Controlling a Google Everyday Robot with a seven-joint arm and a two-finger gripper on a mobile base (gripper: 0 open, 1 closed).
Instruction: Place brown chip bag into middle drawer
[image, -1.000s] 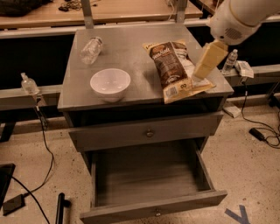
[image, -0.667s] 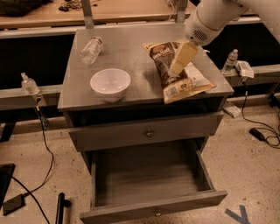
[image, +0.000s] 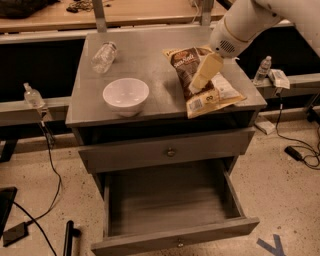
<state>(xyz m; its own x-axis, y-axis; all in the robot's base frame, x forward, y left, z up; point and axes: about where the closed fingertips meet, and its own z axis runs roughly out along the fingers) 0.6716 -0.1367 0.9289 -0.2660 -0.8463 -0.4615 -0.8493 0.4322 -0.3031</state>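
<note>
Claw (image: 196, 86) over the brown chip bag (image: 181, 65), bag's middle hidden beneath, open or closed unclear.

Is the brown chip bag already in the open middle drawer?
No, the brown chip bag lies on the cabinet top under the gripper, while the middle drawer stands open below.

The tool (image: 196, 88) hangs over the brown chip bag (image: 181, 67); white bowl (image: 125, 95) stands at nine o'clock (well apart); middle drawer (image: 170, 205) gapes at six.
</note>
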